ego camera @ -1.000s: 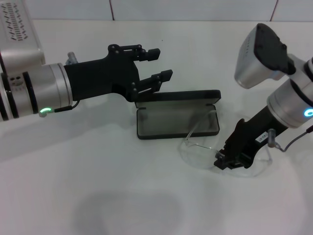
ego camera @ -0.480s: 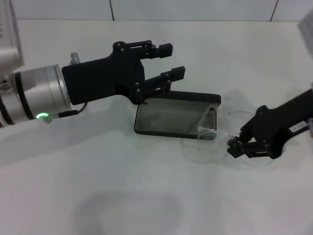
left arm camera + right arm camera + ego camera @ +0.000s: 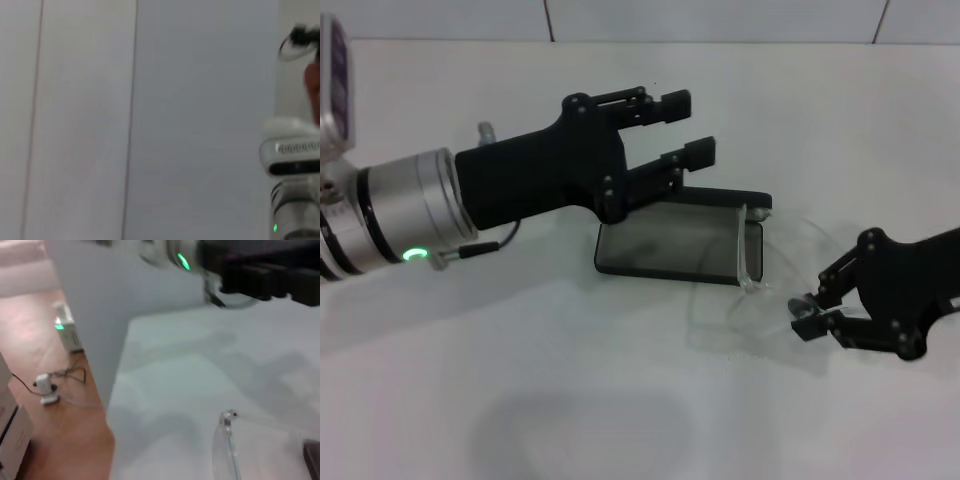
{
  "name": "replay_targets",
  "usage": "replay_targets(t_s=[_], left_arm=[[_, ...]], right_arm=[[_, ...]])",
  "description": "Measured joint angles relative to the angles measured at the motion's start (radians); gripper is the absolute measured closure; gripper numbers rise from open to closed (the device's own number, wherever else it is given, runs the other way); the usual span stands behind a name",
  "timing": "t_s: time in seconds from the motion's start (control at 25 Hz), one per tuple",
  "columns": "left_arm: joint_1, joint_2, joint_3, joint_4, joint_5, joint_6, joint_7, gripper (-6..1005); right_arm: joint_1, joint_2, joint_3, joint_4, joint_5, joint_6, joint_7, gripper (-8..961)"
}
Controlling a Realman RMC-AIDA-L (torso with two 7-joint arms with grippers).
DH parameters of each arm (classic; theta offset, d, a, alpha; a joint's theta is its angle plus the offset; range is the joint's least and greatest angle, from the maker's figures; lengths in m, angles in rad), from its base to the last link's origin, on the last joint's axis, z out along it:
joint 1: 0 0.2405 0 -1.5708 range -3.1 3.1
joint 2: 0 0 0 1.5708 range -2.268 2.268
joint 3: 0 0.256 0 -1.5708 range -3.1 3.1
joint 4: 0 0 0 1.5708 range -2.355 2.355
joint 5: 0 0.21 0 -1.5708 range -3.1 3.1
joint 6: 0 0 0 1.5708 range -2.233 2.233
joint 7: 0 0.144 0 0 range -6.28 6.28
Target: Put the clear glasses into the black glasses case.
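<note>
Glasses (image 3: 760, 262) are now lifted off the table, where a second ago they lay flat, and are held at the bridge by the closed right gripper (image 3: 804, 318). They hang tilted from that gripper, one arm over the near end of the open case (image 3: 665, 245). The left gripper (image 3: 682, 126), fingers spread, is seen holding nothing, its lower finger well above the raised lid. Reaching for the glasses with the left gripper is judged the next step.
</note>
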Motion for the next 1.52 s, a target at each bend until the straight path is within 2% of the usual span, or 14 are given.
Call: replay_targets(t_s=[0.04, 0.12, 0.4, 0.56, 0.84, 1.52], left_arm=[[-0.010, 0.000, 0.000, -0.026, -0.015, 0.018, 0.009, 486], [-0.029, 0.000, -0.001, -0.081, -0.044, 0.063, 0.026, 486], [-0.077, 0.000, 0.000, -0.182, -0.056, 0.118, 0.040, 486], [-0.091, -0.003, 0.003, -0.215, -0.056, 0.150, 0.051, 486], [-0.100, -0.005, 0.061, -0.218, -0.058, 0.152, 0.052, 488], [-0.132, 0.001, 0.107, -0.219, 0.004, 0.142, 0.019, 487]], right_arm=[[0.000, 0.000, 0.000, 0.000, 0.000, 0.000, 0.000, 833], [-0.055, 0.000, 0.003, 0.021, 0.103, -0.001, -0.132, 833], [-0.074, 0.000, 0.005, 0.163, 0.271, -0.054, -0.416, 833], [-0.074, 0.001, 0.004, 0.221, 0.318, -0.068, -0.505, 833], [-0.074, 0.003, -0.003, 0.237, 0.330, -0.070, -0.536, 833], [-0.075, 0.002, 0.002, 0.240, 0.330, -0.055, -0.575, 834]])
